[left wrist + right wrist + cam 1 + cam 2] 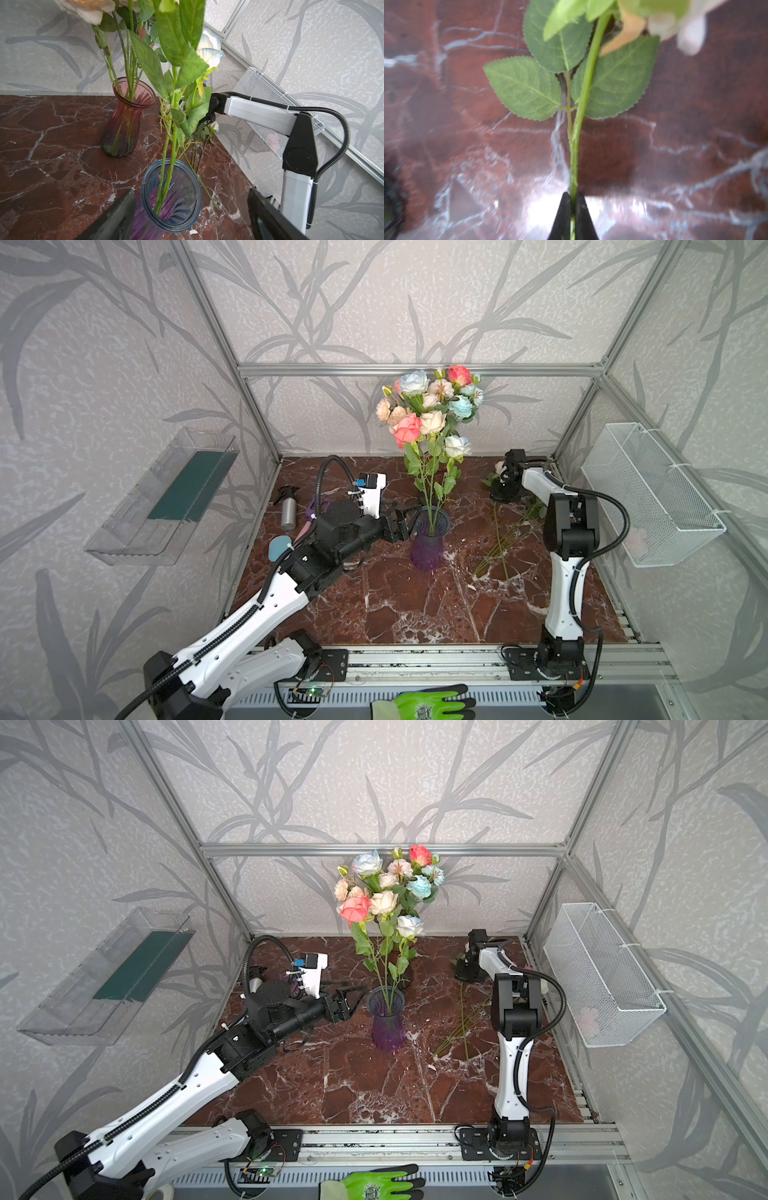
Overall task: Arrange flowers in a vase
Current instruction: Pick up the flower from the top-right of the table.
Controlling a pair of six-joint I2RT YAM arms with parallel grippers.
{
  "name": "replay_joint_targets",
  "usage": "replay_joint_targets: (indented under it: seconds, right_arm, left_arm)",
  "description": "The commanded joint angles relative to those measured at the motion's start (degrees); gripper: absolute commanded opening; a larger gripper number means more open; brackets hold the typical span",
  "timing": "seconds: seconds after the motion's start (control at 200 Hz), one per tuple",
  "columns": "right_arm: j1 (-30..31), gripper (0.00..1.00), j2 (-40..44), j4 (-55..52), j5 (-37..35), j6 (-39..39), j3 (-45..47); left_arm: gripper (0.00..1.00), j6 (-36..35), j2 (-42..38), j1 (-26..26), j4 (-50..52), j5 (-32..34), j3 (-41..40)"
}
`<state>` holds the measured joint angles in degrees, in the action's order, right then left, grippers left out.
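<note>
A purple-and-blue glass vase [428, 549] [172, 199] stands mid-table with two green stems in it. Behind it a red glass vase [126, 120] holds several flowers [430, 406] [386, 886] with pink, cream and pale blue heads. My left gripper [409, 522] [191, 192] is open, its fingers just left of the purple vase's rim without touching it. At the back right my right gripper [503, 485] [573, 197] is shut on the green stem of a leafy cream-headed flower [588, 83]. Loose stems [500, 541] [461, 1023] lie on the marble beside the right arm.
A metal spray bottle [288, 510] and a blue pad [276, 548] lie at the table's left edge. A white wire basket [648, 497] hangs on the right wall, a clear tray [166, 497] on the left. A green glove [428, 705] lies in front.
</note>
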<state>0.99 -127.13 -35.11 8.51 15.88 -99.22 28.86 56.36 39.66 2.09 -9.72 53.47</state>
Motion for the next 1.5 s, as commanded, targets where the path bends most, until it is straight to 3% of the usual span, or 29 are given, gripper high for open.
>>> replay_joint_targets:
  seconds: [0.0,0.42,0.845,1.21,1.495]
  right_arm:
    - [0.7,0.01,7.9,7.2,2.1,2.4,3.8]
    - [3.8,0.00,24.3,16.4,2.7,5.7,19.2]
    - [7.7,0.00,39.1,20.1,0.7,6.0,28.9]
    - [10.2,0.00,49.5,20.8,-1.4,4.7,32.2]
    - [14.7,0.00,57.4,20.3,-4.7,2.8,29.6]
  left_arm:
    - [0.85,-1.5,-0.8,0.1,-1.1,1.7,-0.7]
    - [0.85,-4.0,-1.7,0.1,-0.9,6.5,-1.4]
    - [0.86,-5.9,-3.2,-0.1,-0.5,10.6,-1.8]
    - [0.87,-7.2,-5.2,-0.9,-0.2,16.4,-2.5]
    - [0.89,-6.3,-6.8,-4.9,-0.2,18.7,-2.8]
